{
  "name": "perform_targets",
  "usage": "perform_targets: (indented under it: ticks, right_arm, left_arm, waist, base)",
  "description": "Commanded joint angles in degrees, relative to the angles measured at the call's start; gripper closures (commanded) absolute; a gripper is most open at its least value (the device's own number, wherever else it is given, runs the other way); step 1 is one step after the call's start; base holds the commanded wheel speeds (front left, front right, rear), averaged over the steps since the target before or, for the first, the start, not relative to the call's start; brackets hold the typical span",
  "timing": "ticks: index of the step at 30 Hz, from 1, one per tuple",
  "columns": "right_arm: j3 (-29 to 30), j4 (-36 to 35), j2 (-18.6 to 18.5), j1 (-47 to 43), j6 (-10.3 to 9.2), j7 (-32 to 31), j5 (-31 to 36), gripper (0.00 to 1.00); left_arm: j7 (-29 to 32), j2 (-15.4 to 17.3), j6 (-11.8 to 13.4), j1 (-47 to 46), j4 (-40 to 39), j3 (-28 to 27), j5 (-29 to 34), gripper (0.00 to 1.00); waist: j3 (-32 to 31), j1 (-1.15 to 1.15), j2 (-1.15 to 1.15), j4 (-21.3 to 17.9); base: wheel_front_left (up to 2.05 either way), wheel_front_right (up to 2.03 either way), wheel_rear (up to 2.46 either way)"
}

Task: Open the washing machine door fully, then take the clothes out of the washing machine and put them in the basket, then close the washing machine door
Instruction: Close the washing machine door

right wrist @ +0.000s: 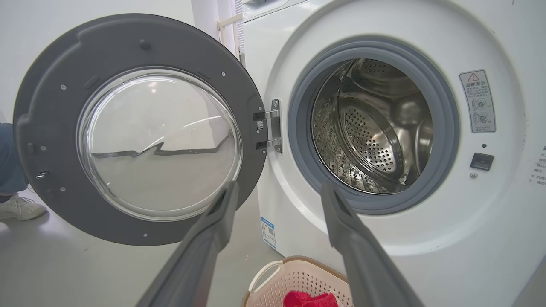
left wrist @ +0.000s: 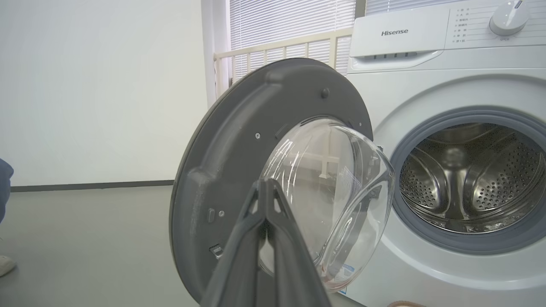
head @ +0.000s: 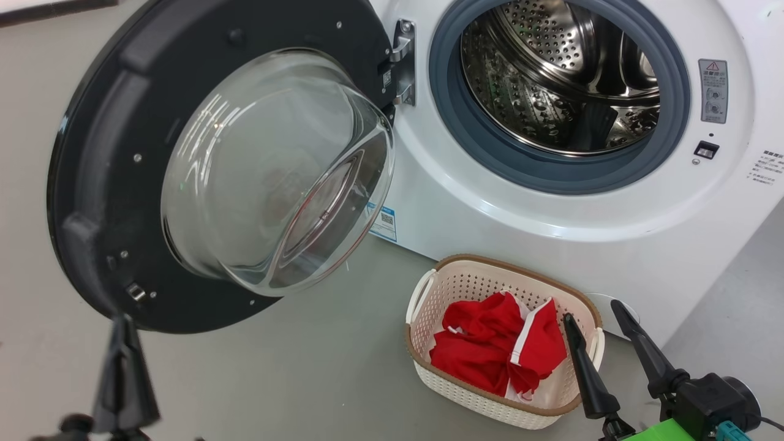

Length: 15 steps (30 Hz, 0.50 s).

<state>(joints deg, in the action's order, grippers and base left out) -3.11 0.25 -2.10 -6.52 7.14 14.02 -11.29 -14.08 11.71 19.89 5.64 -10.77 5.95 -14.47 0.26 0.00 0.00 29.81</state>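
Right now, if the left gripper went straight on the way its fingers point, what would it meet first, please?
Most likely the large round dark-grey washing machine door, open on its hinge: the shut left gripper points at the left edge of its bulging clear glass porthole. Depth is unclear.

Inner face of washing machine door (head: 110, 184): dark matt plastic. Porthole (head: 275, 171): clear glossy glass, reflections. Shell of washing machine (head: 490, 208): smooth glossy white. Drum (head: 551, 79): shiny perforated steel. Seal (head: 444, 104): matt grey rubber. Hinge (head: 404, 61): bright metal. Just left of right hand (head: 590, 309), basket (head: 478, 401): cream perforated plastic, brown woven-look rim. In it, clothes (head: 484, 349): creased red cloth, white trim. Floor (head: 275, 380): smooth matt grey.
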Motion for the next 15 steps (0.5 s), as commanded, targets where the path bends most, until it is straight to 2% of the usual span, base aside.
perform_targets:
  ticks: [1,7,15]
  right_arm:
    - [-1.52,-1.27,-0.77,2.14,0.35,-0.19,0.14,0.00]
    - [-1.35,-1.53,-0.77,1.69,0.35,-0.50,0.19,0.00]
    - [-1.42,-1.98,-0.77,0.91,0.35,-0.98,0.01,0.00]
  left_arm:
    - [-0.69,1.05,-0.82,-4.43,-1.95,-4.15,-1.60,1.00]
    - [-0.85,1.31,-3.16,-8.97,-1.03,-8.91,-6.33,1.00]
    - [-0.90,0.87,-8.72,-18.19,5.07,-16.88,-17.60,1.00]
  waist:
    - [-0.24,0.00,0.00,-0.17]
    - [-0.72,0.00,0.00,-0.47]
    - [-1.61,0.00,0.00,-1.15]
  base:
    - [0.00,0.00,0.00]
    - [0.00,0.00,0.00]
    - [0.00,0.00,0.00]
